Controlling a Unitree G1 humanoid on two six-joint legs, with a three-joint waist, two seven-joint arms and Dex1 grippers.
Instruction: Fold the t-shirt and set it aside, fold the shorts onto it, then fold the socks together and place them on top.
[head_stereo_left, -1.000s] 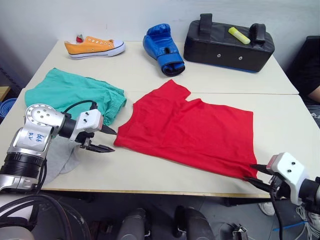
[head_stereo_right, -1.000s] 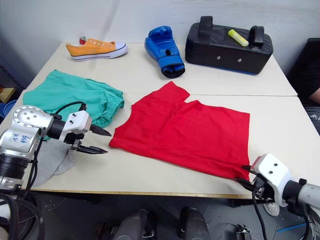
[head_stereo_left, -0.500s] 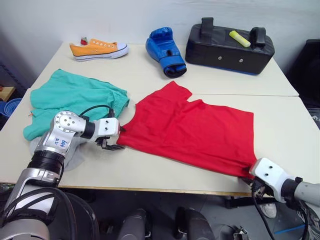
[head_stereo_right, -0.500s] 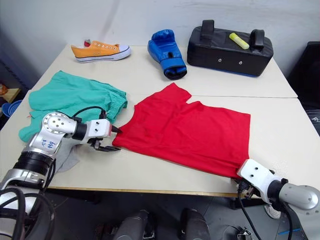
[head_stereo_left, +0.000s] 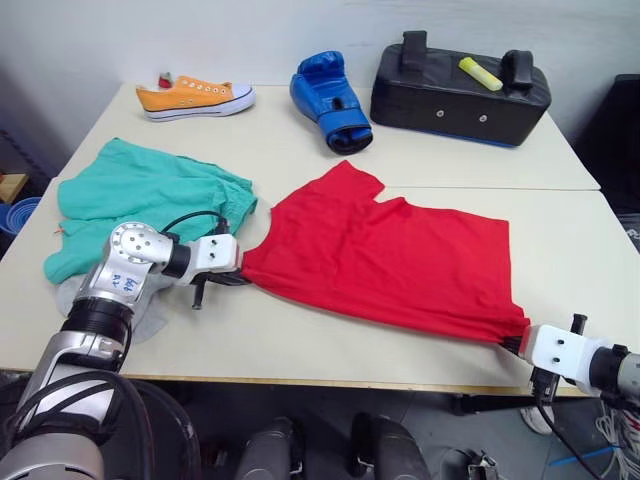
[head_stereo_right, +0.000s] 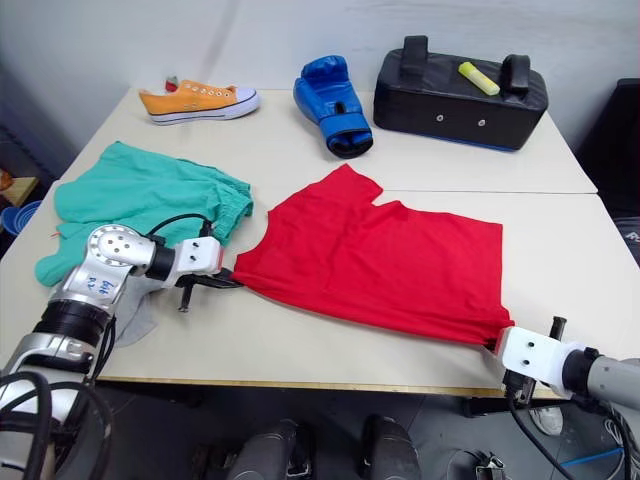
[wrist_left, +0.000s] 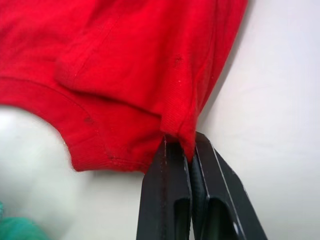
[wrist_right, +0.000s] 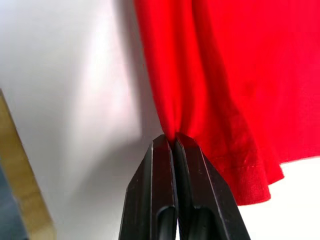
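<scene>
While the t-shirt (head_stereo_left: 390, 260) lies flat mid-desk (head_stereo_left: 300, 340), we've got the left gripper (wrist_left: 186, 150) pinching its shorts-side (head_stereo_left: 140, 190) corner and the right gripper (wrist_right: 174, 142) clamped on the opposite hem corner, both arms low.

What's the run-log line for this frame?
step: t-shirt fold, grasping | left gripper: shut on collar | right gripper: shut on hem

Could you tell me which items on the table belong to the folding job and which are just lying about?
Belonging to the job: t-shirt, pinched by left gripper and right gripper; shorts; socks.

Lying about: orange sneaker, blue boxing glove, black pad carrying a yellow marker.
</scene>
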